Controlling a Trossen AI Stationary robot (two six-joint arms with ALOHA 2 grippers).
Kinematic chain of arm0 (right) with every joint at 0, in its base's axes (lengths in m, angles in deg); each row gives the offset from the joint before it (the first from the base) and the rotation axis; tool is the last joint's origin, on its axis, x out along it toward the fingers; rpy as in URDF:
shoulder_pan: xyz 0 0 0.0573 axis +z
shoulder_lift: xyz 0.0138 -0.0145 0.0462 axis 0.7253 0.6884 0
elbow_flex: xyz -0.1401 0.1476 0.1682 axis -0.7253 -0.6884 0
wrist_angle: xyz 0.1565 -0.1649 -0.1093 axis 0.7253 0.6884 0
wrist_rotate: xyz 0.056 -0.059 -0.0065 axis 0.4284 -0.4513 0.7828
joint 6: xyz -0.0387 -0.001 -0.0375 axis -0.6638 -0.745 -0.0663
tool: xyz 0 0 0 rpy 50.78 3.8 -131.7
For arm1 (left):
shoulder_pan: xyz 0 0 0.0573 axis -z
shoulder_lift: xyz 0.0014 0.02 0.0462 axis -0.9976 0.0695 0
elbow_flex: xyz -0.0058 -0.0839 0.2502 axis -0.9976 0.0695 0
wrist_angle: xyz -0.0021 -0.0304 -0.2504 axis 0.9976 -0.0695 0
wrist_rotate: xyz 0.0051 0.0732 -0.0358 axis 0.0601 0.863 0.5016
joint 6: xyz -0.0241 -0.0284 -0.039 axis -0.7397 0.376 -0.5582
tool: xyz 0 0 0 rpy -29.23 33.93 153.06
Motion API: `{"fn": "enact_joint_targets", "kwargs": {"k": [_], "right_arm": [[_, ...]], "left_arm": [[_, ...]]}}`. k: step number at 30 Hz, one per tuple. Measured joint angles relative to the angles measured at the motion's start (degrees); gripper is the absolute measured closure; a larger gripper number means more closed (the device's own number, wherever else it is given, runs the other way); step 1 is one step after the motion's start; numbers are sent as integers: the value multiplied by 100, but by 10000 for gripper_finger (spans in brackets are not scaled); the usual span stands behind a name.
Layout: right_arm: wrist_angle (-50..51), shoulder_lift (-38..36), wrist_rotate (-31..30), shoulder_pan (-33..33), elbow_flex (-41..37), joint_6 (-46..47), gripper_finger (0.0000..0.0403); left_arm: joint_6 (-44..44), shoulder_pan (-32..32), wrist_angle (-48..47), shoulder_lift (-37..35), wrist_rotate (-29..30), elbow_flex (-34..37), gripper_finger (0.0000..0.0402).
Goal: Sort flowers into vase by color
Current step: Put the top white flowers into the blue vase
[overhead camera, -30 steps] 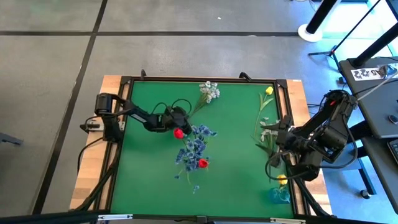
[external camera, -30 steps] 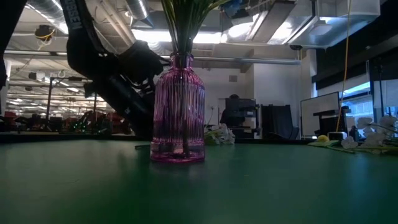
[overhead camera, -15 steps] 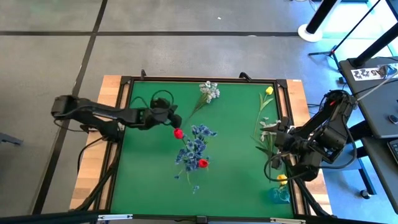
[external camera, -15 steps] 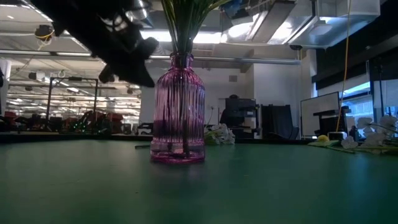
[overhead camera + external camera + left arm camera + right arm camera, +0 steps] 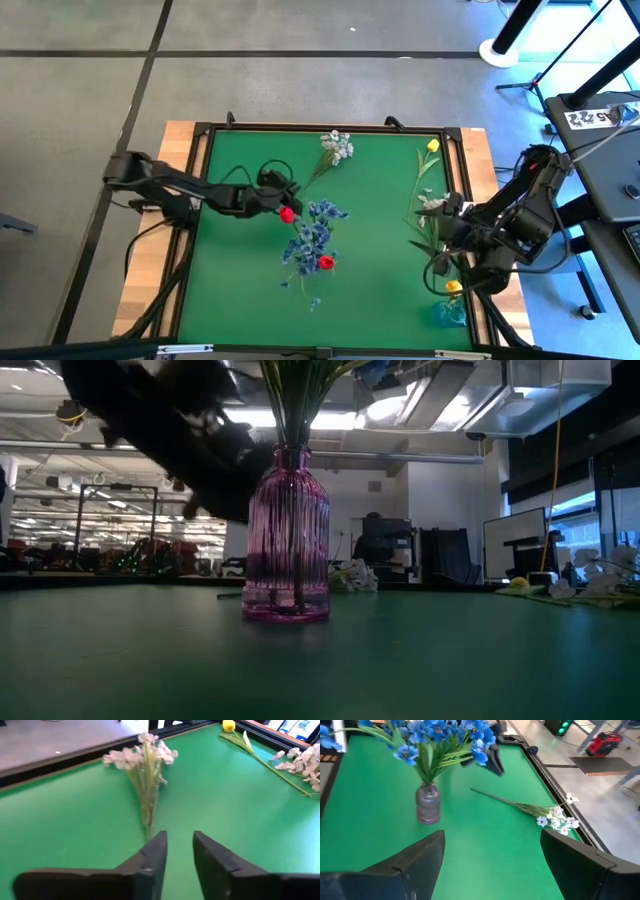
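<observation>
We are reaching our left gripper (image 5: 275, 190) out toward the whitish spray behind the pink vase (image 5: 287, 540) mid-table, jaws parting and empty, so the red tulip (image 5: 287, 214) seems delivered. The whitish spray (image 5: 142, 762) lies near the far edge. Our right gripper (image 5: 440, 222) is waiting wide open by the right edge.

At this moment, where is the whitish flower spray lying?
In the high view the whitish flower spray lies flat on the green mat near its far edge, about midway across, its stem angling toward the left gripper beside the pink vase.
</observation>
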Motion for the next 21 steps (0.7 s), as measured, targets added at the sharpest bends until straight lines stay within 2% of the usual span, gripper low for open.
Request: {"fn": "enact_joint_targets", "kwargs": {"k": [5, 9, 12, 17, 21], "right_arm": [[-38, -78, -4, 267, 0, -23, 75], [-16, -76, -59, 467, 0, -111, 75], [-16, -76, -147, 637, 0, -131, 75], [58, -76, -279, 906, 0, -140, 75], [158, -75, -420, 1029, 0, -140, 75]], "left_arm": [[98, -316, 1091, 1299, -82, -1, 251], [125, -557, 1909, 2162, -418, -1, 241], [86, -631, 2130, 2515, -307, -16, 246], [62, -645, 2062, 2673, -31, -29, 269], [-88, -645, 1662, 2670, 80, -44, 325]]}}
